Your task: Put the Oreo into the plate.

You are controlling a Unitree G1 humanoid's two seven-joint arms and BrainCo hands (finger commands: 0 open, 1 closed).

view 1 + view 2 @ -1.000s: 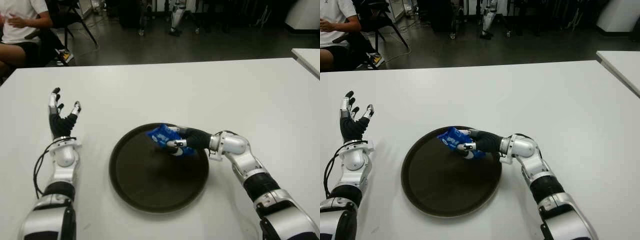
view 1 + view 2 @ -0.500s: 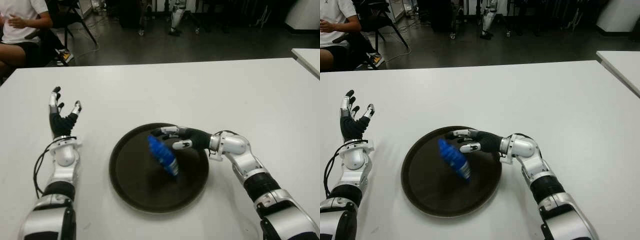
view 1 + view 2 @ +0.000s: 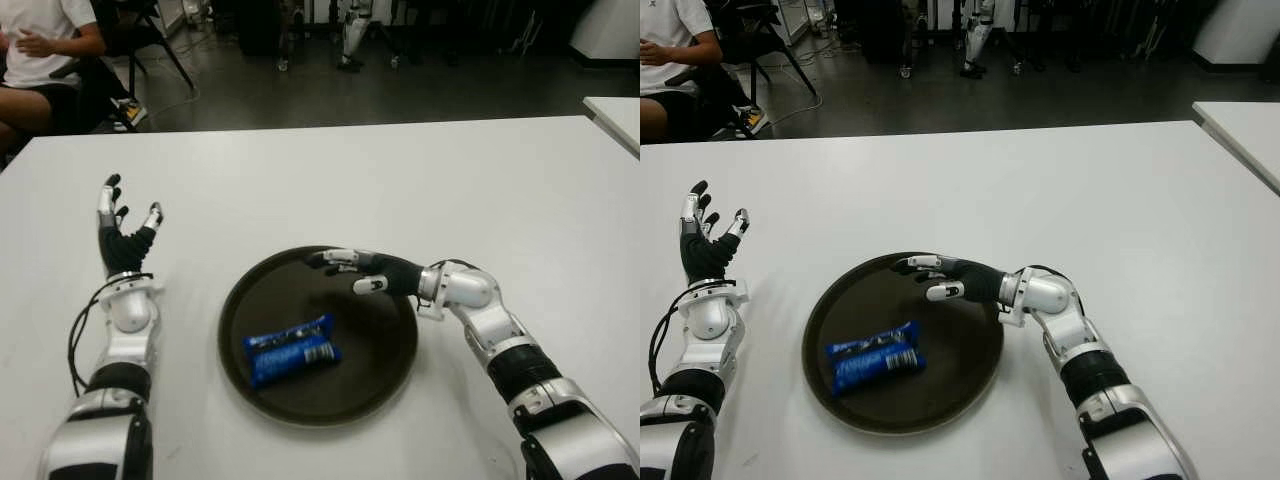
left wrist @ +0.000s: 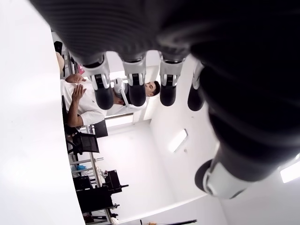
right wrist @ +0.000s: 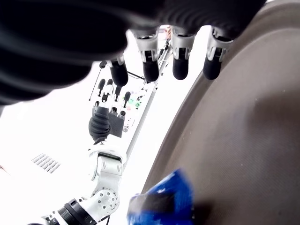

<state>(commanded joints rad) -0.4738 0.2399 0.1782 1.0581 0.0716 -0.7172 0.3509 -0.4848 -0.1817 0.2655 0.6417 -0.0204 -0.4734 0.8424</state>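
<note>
Right hand (image 3: 350, 272) hovers over round dark plate (image 3: 385, 355), fingers spread, empty; blue Oreo packet (image 3: 291, 350) lies flat inside, lettering unreadable; left hand (image 3: 122, 225) upright, fingers apart

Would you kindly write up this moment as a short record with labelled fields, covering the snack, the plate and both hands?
Snack: blue Oreo packet, lying flat inside the plate, in its near-left part
Plate: round dark brown plate on the white table
Right hand: right hand above the plate's far rim, fingers spread, holding nothing, apart from the packet
Left hand: left hand left of the plate, fingers spread upward, empty
Task state: packet is in the plate
</note>
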